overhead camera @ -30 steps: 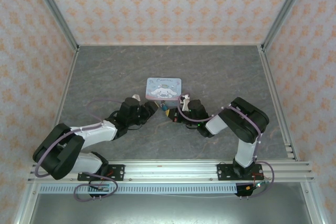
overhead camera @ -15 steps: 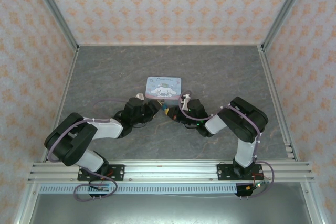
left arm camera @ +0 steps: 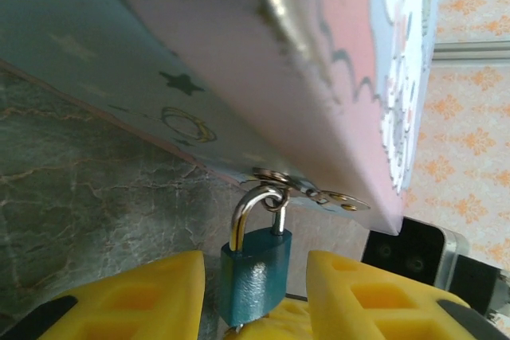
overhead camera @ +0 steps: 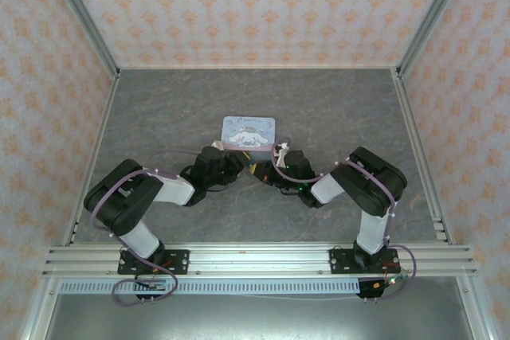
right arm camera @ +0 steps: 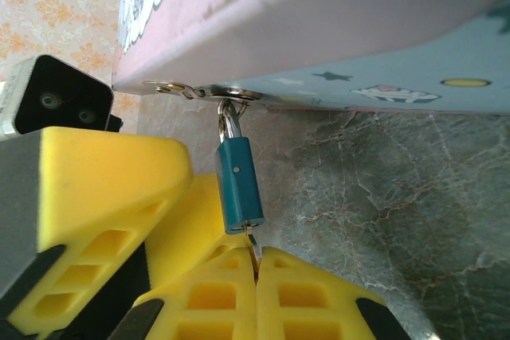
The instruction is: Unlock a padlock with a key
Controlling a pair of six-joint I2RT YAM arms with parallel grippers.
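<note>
Your right tool [right arm camera: 256, 276] is pinched shut on the key [right arm camera: 253, 246], whose tip is at the underside of the padlock [right arm camera: 237, 185] hanging from the hasp [right arm camera: 199, 89] of the tin [right arm camera: 358, 29]. Your left tool [left arm camera: 255, 272] stands open astride that padlock, gripping nothing. If you turn now, the loose body may swing with the key, which could slip out or bend.

left arm [overhead camera: 127, 201]: black joint housings, white link noted
right arm [overhead camera: 373, 181]: black housings, white link, small green light seen near wrist
cables [overhead camera: 166, 154]: lilac, looped along both arms
bases [overhead camera: 151, 260]: black plates
left gripper [left arm camera: 255, 298]: yellow fingers, slotted cut-outs, black backing
right gripper [right arm camera: 256, 276]: yellow fingers, slotted cut-outs, black edging
wrist housing [left arm camera: 410, 254]: black block, two round camera lenses seen
</note>
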